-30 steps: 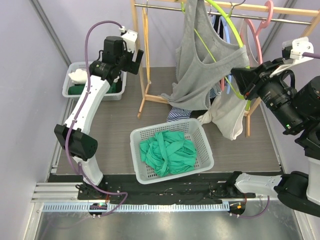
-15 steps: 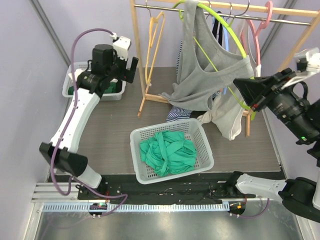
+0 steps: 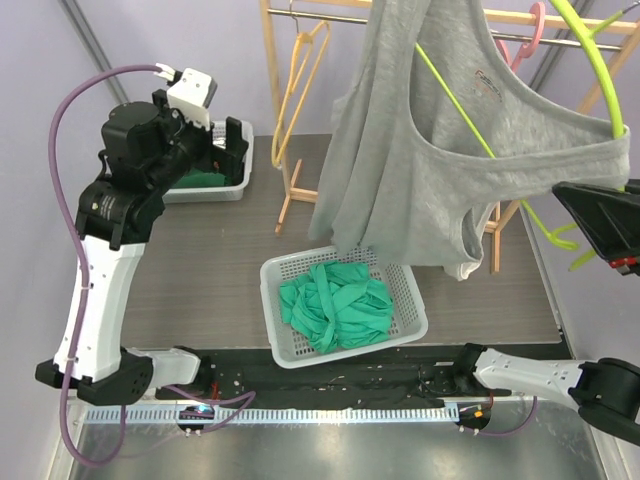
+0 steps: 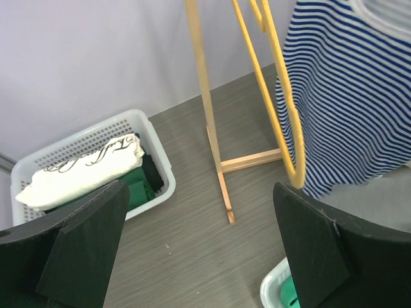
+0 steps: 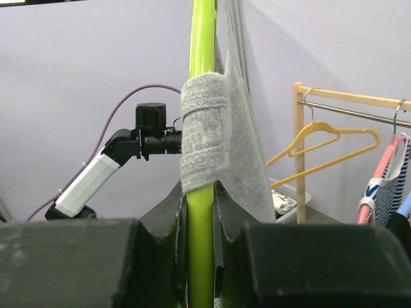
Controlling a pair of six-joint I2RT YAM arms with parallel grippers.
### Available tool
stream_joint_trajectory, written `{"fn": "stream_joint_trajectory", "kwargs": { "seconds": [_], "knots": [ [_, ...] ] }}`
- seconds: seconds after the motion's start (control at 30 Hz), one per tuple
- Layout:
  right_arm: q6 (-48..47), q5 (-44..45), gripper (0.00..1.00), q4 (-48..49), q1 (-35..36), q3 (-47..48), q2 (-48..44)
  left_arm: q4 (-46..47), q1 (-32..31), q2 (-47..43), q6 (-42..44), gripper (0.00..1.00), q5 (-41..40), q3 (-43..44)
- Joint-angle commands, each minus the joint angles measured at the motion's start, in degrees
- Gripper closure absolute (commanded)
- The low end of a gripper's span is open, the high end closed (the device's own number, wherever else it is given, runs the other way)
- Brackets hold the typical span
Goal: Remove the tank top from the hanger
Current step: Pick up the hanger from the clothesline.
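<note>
A grey tank top [image 3: 440, 150] hangs on a lime green hanger [image 3: 590, 75], lifted high toward the camera above the white basket. My right gripper [image 3: 612, 222] is shut on the hanger; in the right wrist view [image 5: 200, 212] the green bar [image 5: 201, 64] stands clamped between the jaws with the grey strap [image 5: 204, 131] wrapped round it just above them. My left gripper [image 3: 222, 140] is open and empty, raised over the floor to the left of the rack, apart from the tank top. In the left wrist view [image 4: 199, 250] only floor lies between its fingers.
A wooden rack [image 3: 290, 130] holds a yellow hanger [image 3: 295, 70] and a pink one [image 3: 538, 25]. A striped garment [image 4: 347, 83] hangs there. A white basket [image 3: 400, 335] of green cloth sits centre. A small basket [image 3: 235, 185] of folded clothes stands back left.
My right gripper has lifted the green hanger and tank top up off the rack toward the camera. My left arm has swung up and leftward, away from the rack.
</note>
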Motion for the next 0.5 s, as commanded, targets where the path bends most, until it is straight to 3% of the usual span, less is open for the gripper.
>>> {"fn": "stream_joint_trajectory", "kwargs": {
  "seconds": [0.0, 0.47],
  "knots": [
    [1.3, -0.6, 0.99, 4.7, 1.9, -0.8, -1.9, -4.8, 0.3, -1.3, -2.2, 0.0, 5.5, 7.3],
    [1.2, -1.9, 0.99, -2.1, 3.0, -0.7, -0.8, -6.3, 0.3, -6.9, -3.7, 0.0, 22.1, 16.0]
  ]
}}
